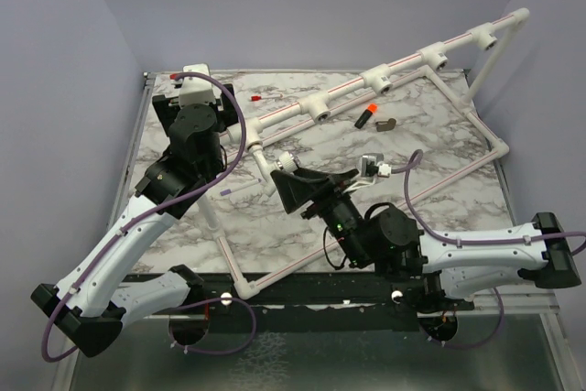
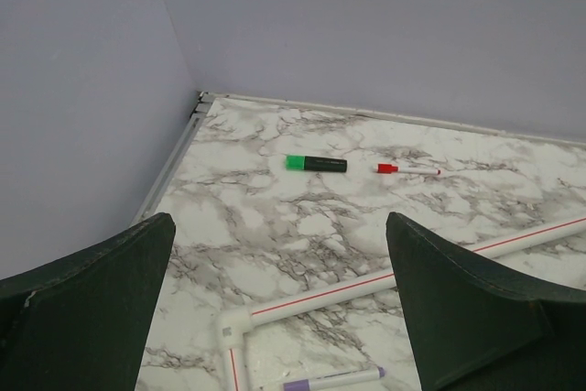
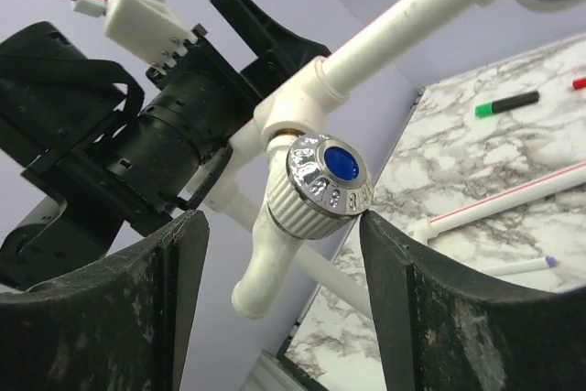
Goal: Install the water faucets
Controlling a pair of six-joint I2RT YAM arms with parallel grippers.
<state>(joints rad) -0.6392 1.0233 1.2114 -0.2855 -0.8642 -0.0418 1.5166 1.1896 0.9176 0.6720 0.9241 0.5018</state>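
Observation:
A water faucet with a ribbed white knob, a chrome cap with a blue dot and a white spout sits in a pipe tee socket. In the top view this faucet is at the left end of the raised pipe. My right gripper is open around the knob; its right finger touches the chrome rim and the left finger stands apart. My left gripper is open and empty, above the table beside the pipe's left end.
A white pipe frame lies on the marble table, with a raised pipe carrying several tee sockets. A black stick with an orange tip, a red marker, a green marker and a purple marker lie on the table.

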